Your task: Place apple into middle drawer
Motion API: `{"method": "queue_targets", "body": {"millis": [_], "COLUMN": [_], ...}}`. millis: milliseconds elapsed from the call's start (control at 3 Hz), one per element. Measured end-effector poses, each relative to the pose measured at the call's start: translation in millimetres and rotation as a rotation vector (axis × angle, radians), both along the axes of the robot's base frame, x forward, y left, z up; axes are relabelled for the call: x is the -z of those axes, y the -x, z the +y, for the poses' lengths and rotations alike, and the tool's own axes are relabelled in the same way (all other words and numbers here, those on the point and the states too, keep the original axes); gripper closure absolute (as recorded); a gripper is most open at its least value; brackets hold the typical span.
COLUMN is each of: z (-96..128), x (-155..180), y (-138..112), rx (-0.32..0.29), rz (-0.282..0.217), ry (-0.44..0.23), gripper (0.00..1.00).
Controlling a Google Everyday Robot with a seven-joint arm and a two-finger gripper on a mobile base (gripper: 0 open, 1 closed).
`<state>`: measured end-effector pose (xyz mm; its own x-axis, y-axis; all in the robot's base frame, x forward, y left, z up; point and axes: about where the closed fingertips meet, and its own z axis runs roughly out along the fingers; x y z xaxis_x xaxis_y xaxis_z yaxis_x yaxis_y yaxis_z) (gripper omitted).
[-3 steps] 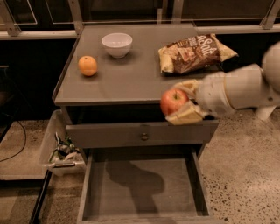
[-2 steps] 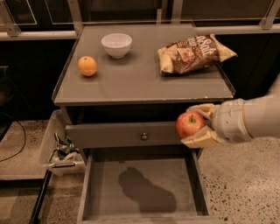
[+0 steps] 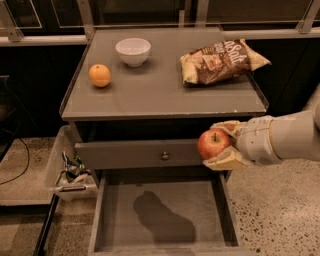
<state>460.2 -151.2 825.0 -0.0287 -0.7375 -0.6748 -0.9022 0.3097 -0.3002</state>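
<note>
Jaws of the gripper (image 3: 218, 145) were clamped above and below the apple (image 3: 213, 143), which hung just under the bench's (image 3: 165, 97) front edge near its right corner, above the right side of the open middle drawer (image 3: 98, 215) and not yet in it. On the bench, an orange (image 3: 100, 75) lay by the left edge, a white bowl (image 3: 133, 51) toward the back, and a chip bag (image 3: 220, 61) at the back right corner. The apple looked firm, smooth and fairly weighty, likely to bruise or roll if dropped; a hold across its widest part seemed soundest.

Seemingly an office break area: speckled floor (image 3: 280, 215), glass partitions (image 3: 135, 12), snack-laden surface (image 3: 160, 95) (gripper (image 3: 220, 145) holding apple (image 3: 212, 143) before the drawer front (image 3: 130, 152)).
</note>
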Motion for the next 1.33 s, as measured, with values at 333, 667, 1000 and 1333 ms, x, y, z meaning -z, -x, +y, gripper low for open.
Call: {"method": "queue_targets", "body": {"millis": [333,667,1000,1333], "z": [1,-4,-9,-14], "x": [56,128,182,224], "y": [-20,-39,-52,-58], "rx": [0.061,0.111,0.125,0.123], "rz": [0.053,0.102,0.119,0.120], "ry": [0.029,0.048,0.041,0.037], "gripper": [1.00,1.00,1.00,1.00]}}
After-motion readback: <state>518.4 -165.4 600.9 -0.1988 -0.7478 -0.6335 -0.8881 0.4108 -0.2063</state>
